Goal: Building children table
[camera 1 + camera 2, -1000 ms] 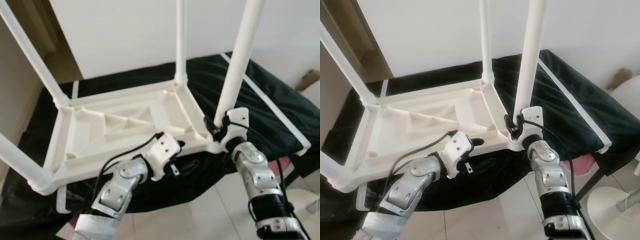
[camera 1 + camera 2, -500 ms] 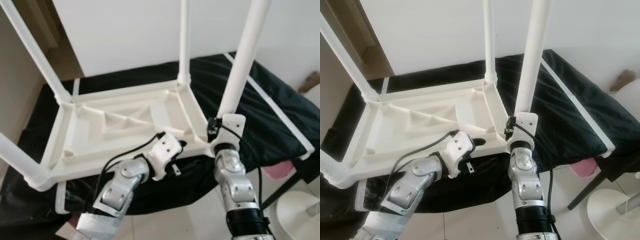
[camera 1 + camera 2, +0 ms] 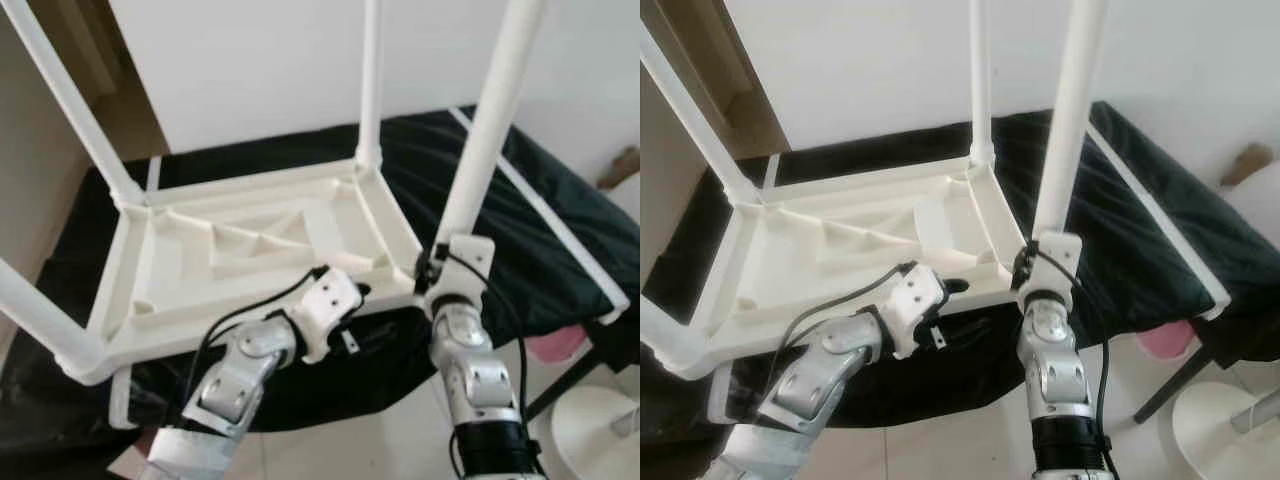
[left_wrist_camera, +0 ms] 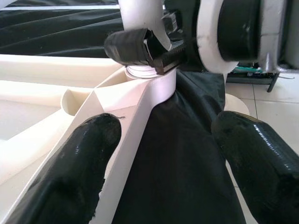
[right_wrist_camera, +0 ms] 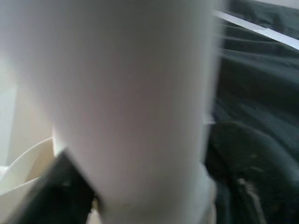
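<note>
Right gripper (image 3: pixel 1025 272) around table leg (image 3: pixel 1065 150)

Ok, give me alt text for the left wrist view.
The left gripper, fingers open, straddles the near rim of the upturned white table over black cloth. Beyond, the right gripper clamps the base of a white leg at the corner socket.

The table (image 3: pixel 260 250) lies upside down on the cloth-covered surface (image 3: pixel 560 230), its legs standing upward at the corners, with a wall (image 3: pixel 250 70) behind it. The right gripper (image 3: pixel 432 270) is at the base of the near right leg (image 3: pixel 480 160), one finger on either side of it where it meets the corner socket. The left gripper (image 4: pixel 163 154) sits at the near edge of the table, left of that leg, one finger (image 4: pixel 88 154) resting against the rim and the other over the cloth.
</note>
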Motion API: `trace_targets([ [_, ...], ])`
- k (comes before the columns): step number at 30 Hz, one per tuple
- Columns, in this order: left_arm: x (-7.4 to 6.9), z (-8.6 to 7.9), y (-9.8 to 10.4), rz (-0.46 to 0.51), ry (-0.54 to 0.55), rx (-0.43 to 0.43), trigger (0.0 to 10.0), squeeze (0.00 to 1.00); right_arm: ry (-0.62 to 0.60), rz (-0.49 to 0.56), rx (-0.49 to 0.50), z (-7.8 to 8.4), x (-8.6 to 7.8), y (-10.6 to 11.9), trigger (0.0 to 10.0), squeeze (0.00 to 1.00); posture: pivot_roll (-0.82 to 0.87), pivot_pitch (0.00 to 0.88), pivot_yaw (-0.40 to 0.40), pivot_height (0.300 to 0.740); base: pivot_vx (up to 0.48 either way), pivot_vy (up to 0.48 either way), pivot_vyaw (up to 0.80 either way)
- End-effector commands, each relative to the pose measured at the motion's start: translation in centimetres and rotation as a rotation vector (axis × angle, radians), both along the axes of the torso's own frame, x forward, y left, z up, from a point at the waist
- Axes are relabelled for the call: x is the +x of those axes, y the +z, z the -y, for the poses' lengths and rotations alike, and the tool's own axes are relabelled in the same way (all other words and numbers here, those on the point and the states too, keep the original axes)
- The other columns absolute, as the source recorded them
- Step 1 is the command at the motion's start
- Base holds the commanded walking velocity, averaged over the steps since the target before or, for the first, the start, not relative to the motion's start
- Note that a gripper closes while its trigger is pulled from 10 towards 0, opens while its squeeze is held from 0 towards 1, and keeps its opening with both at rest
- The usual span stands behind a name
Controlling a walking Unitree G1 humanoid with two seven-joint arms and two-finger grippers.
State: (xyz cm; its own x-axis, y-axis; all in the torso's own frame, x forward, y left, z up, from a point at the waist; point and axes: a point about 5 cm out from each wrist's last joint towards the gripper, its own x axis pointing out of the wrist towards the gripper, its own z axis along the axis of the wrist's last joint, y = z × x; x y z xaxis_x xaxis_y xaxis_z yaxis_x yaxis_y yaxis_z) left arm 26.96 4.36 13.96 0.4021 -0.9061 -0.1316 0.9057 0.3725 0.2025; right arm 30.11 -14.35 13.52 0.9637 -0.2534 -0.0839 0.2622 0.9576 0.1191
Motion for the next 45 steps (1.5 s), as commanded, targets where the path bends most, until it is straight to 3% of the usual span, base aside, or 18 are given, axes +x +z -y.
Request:
trace_targets([
  [1,0.1,-0.1,-0.1,0.005,0.015,0.002,10.0,0.0,0.032,0.019,0.057,-1.0,-0.6,-0.2,10.0,1.0,-0.01,0.0,0.065,0.74,0.0,0.0,0.0],
  [5,0.1,-0.1,-0.1,0.001,0.01,0.001,10.0,0.0,0.049,0.052,0.049,-0.5,-0.8,0.3,10.0,1.0,-0.01,0.0,0.071,0.74,0.0,0.0,0.0],
  [7,0.1,0.0,0.0,0.002,0.003,0.001,10.0,0.0,0.149,0.089,0.023,0.6,-1.2,0.5,10.0,1.0,-0.02,0.0,0.073,0.74,0.0,0.0,0.0],
  [14,0.1,0.1,0.1,0.005,-0.001,0.002,10.0,0.0,0.242,0.092,0.008,1.5,-1.2,0.2,10.0,1.0,-0.02,0.0,0.075,0.74,0.0,0.0,0.0],
  [15,0.2,0.1,0.1,0.005,-0.002,0.002,10.0,0.0,0.268,0.09,0.002,1.7,-1.1,0.1,10.0,0.0,-0.03,0.0,0.078,0.74,0.0,0.0,0.0],
  [16,0.2,0.2,0.2,0.006,-0.005,0.0,10.0,0.0,0.353,0.091,-0.027,1.9,-0.7,0.1,10.0,0.0,-0.03,0.0,0.08,0.74,0.0,0.0,0.0],
  [17,0.2,0.2,0.2,0.006,-0.005,0.0,10.0,0.0,0.353,0.091,-0.027,1.9,-0.7,0.1,10.0,0.0,-0.03,0.0,0.08,0.74,0.0,0.0,0.0],
  [19,0.2,0.3,0.3,0.007,-0.01,-0.001,10.0,0.0,0.482,0.104,-0.11,2.3,0.1,0.2,10.0,0.0,-0.04,0.0,0.083,0.74,0.0,0.0,0.0],
  [20,0.2,0.3,0.3,0.007,-0.01,-0.001,10.0,0.0,0.482,0.104,-0.11,2.3,0.1,0.2,10.0,0.0,-0.04,0.0,0.083,0.74,0.0,0.0,0.0],
  [23,0.3,0.4,0.3,0.008,-0.014,-0.002,10.0,0.0,0.63,0.098,-0.198,2.3,1.2,0.6,10.0,0.0,-0.04,0.0,0.088,0.74,0.0,0.0,0.0],
  [30,0.5,0.5,0.5,0.019,-0.017,0.001,10.0,0.0,0.693,0.098,-0.294,2.6,2.7,1.1,10.0,0.0,-0.03,0.0,0.09,0.74,0.0,0.0,0.0],
  [32,0.7,0.6,0.8,0.031,-0.011,0.0,10.0,0.0,0.721,0.086,-0.297,2.6,3.1,0.9,0.0,0.0,-0.02,0.0,0.084,0.74,0.0,0.0,0.0],
  [39,0.7,0.7,1.0,0.039,-0.003,-0.007,10.0,0.0,0.779,0.05,-0.29,2.7,2.8,-0.4,0.0,0.0,-0.01,0.0,0.08,0.74,0.0,0.0,0.0],
  [45,0.6,0.6,0.9,0.036,-0.003,-0.006,10.0,0.0,0.759,0.021,-0.272,3.1,2.6,-1.3,0.0,0.0,-0.02,0.0,0.084,0.74,0.0,0.0,0.0],
])
